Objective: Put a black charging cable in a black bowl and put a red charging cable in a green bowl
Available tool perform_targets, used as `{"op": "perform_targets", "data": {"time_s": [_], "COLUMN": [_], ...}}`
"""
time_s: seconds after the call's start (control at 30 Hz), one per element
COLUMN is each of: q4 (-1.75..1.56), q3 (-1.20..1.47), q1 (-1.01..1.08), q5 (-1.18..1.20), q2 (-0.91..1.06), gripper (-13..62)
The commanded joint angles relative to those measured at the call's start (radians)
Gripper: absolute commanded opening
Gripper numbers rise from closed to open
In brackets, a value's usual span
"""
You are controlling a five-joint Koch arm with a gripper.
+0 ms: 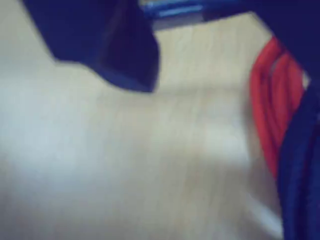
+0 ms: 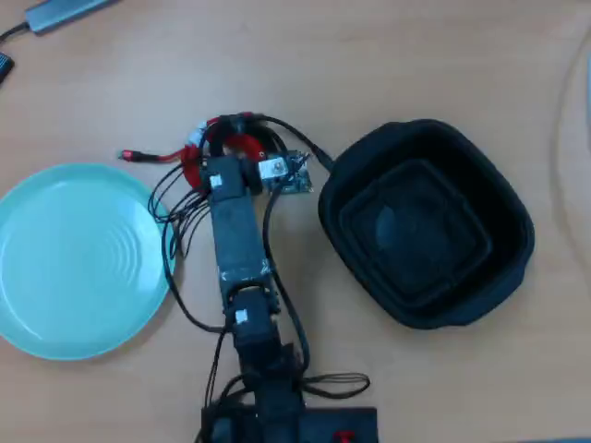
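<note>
The gripper [image 2: 231, 152] sits low over the red charging cable [image 2: 242, 145], which lies on the wooden table [image 2: 388, 55] between the green bowl [image 2: 65, 263] and the black bowl [image 2: 425, 221]. In the wrist view one dark jaw stands well left of the red strands [image 1: 272, 100], the other along the right edge, so the jaws stand spread around the coil, nothing pinched. Judged sound practice: close across the bundled strands, not the loose plug end [image 2: 129, 155], and lift clear before swinging toward the green bowl. Only the overhead view shows the two bowls, each empty; only the wrist view shows jaw spacing. The black charging cable cannot be picked out.
</note>
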Motion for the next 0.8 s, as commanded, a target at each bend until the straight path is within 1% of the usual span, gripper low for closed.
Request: {"op": "perform_targets", "data": {"time_s": [0.0, 0.27, 0.53, 0.77], "q4": [0.054, 0.075, 0.08, 0.091], "q3": [-0.101, -0.155, -0.25, -0.256], "q1": [0.0, -0.005, 0.006, 0.008], "q5": [0.009, 0.011, 0.015, 0.035], "q2": [-0.011, -0.023, -0.21, -0.249], "gripper": [35.1, 35.1, 35.2, 35.6]}}
